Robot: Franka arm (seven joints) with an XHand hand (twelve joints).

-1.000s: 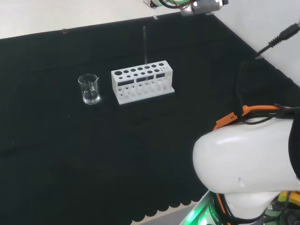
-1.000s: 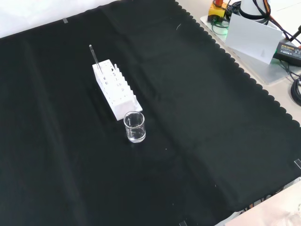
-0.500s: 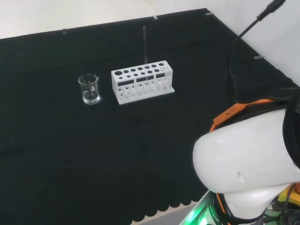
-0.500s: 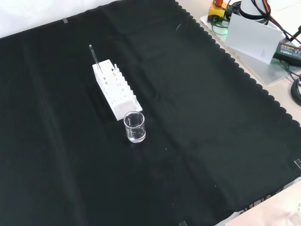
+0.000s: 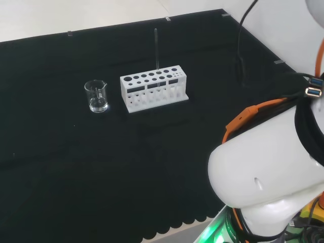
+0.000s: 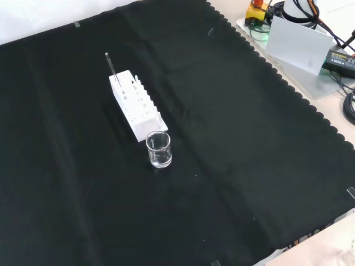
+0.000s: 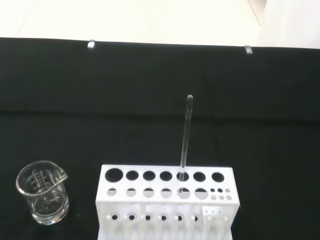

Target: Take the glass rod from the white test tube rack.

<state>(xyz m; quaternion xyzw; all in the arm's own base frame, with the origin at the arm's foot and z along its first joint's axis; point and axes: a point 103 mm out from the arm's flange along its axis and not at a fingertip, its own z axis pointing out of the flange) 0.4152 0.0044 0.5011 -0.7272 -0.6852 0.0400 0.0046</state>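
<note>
One glass rod (image 7: 186, 135) upright in white rack (image 7: 165, 197) – beaker (image 7: 43, 198) beside.

No writing can be read here; the beaker (image 7: 42, 192) has faint graduation marks on its side, too small to read.
</note>
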